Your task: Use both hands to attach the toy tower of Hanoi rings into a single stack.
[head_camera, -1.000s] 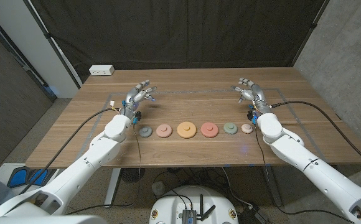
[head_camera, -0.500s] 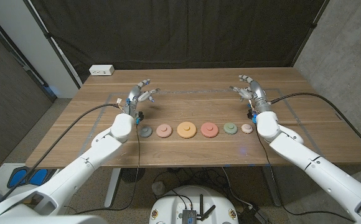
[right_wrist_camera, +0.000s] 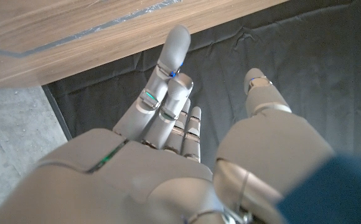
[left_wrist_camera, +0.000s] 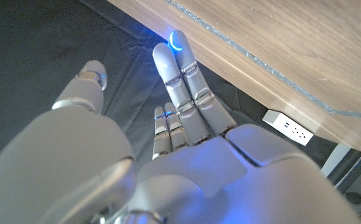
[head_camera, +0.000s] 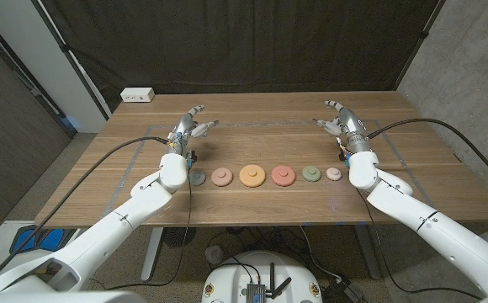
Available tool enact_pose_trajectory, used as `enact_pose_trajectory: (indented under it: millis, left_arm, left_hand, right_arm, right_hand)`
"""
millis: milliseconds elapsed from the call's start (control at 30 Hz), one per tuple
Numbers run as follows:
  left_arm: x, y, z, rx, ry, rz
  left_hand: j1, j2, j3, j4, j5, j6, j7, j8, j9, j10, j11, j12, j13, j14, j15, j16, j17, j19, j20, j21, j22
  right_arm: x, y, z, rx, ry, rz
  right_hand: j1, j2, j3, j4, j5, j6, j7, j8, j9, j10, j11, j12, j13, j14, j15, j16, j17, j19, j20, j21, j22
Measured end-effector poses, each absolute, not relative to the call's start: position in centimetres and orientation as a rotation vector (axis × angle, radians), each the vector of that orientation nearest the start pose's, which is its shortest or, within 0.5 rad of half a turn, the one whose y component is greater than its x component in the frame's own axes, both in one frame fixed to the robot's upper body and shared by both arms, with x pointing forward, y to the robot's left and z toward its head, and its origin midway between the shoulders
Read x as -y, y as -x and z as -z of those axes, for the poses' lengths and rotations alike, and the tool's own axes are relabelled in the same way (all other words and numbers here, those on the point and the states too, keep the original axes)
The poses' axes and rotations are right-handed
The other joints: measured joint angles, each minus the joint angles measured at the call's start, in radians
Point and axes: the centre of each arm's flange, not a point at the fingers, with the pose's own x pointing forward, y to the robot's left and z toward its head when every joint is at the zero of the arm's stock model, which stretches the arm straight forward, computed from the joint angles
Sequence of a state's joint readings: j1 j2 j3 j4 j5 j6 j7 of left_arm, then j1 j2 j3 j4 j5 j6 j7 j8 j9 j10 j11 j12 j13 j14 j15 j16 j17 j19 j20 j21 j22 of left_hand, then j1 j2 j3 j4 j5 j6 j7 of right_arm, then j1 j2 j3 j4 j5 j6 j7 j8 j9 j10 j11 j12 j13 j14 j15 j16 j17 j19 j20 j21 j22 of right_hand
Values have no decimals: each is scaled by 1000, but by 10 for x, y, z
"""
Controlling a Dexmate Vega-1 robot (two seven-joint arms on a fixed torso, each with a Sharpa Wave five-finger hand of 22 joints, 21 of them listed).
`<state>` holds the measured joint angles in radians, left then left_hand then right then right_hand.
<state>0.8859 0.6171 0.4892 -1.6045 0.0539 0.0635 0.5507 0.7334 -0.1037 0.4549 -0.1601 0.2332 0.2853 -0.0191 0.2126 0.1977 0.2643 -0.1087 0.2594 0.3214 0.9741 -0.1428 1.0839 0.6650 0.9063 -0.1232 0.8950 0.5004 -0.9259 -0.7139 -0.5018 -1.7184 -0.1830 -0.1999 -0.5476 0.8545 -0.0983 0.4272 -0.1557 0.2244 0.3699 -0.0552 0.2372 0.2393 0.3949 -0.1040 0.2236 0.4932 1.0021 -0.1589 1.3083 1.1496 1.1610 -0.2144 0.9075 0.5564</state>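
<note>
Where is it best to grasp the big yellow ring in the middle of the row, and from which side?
Probably by its outer rim, from above. The yellow ring lies flat on the table, with the pink ring and red ring close beside it.

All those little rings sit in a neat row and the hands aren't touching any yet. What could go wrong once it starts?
The rings lie close together, so wide fingers reaching for one might nudge its neighbours. The pink end ring looks small and flat, so probably hard to pinch. Both the left hand and right hand might crowd each other at the middle.
</note>
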Motion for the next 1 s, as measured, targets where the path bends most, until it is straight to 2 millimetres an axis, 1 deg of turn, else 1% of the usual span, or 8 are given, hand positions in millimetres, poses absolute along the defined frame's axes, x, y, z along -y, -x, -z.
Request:
enact_pose_trajectory:
  millis: [100,167,267,433,533,600,833,1000]
  left_arm:
    - [-264,-611,9,673,-664,-300]
    - [-263,-609,8,670,-691,-303]
    - [-262,-607,7,665,-721,-311]
    - [-258,-604,8,649,-776,-332]
    - [-256,-602,7,644,-794,-341]
    - [-258,-601,8,634,-809,-352]
    - [-257,-597,9,614,-885,-393]
    - [-255,-592,9,614,-947,-431]
  left_hand:
    - [-5,5,-7,1,0,-1,2,0,0,-2,2,0,2,0,0,0,-7,0,0,4,-2]
    - [-8,8,-10,4,0,10,6,0,0,1,5,0,2,0,0,2,-11,0,0,8,-5]
    - [-12,11,-12,2,0,11,7,0,0,3,7,0,2,0,0,7,-12,0,0,8,-5]
    - [-12,12,-17,6,0,16,2,0,0,3,7,0,1,0,0,10,-12,0,0,11,-5]
    - [-16,16,-21,10,0,16,2,0,0,3,7,0,1,0,0,11,-16,0,0,15,-8]
    - [-17,17,-24,7,0,13,5,0,0,0,10,0,1,0,0,15,-17,0,0,15,-9]
    - [-20,20,-29,10,-5,13,5,0,0,0,10,-2,1,0,0,15,-21,0,0,15,-9]
    - [-20,20,-37,10,-5,13,5,0,0,0,10,-5,1,0,0,15,-23,-4,4,15,-13]
  right_arm:
    - [270,-595,11,670,880,357]
    - [268,-594,12,665,906,368]
    - [265,-592,12,662,926,381]
    - [262,-586,15,649,954,410]
    - [261,-582,17,643,968,430]
    - [261,-579,18,641,982,450]
    - [254,-575,22,641,1028,477]
    - [248,-573,21,646,1076,502]
  right_hand:
    - [0,0,0,0,0,2,2,0,0,0,0,0,1,0,0,0,1,0,0,3,-1]
    - [0,0,-3,-3,0,9,9,0,0,-12,12,-1,5,0,0,0,1,0,0,3,-1]
    - [0,0,-6,0,0,9,9,0,0,-27,27,-11,5,0,0,0,1,0,0,10,-1]
    - [8,8,-10,4,0,10,18,0,-1,-38,38,-12,3,0,0,-8,1,0,0,10,-5]
    - [8,8,-10,4,0,-6,16,-4,-3,-38,38,-17,-2,1,0,-9,4,-11,0,15,-5]
    - [8,8,-13,7,0,-9,13,-5,-3,-38,38,-17,-2,4,4,-9,6,-11,0,18,-5]
    - [8,8,-20,2,0,-9,13,-5,-3,-38,38,-17,0,4,4,-16,8,-11,0,18,-14]
    - [15,14,-22,0,0,-15,7,-12,-3,-39,29,-17,6,0,0,-23,3,-16,-5,25,-19]
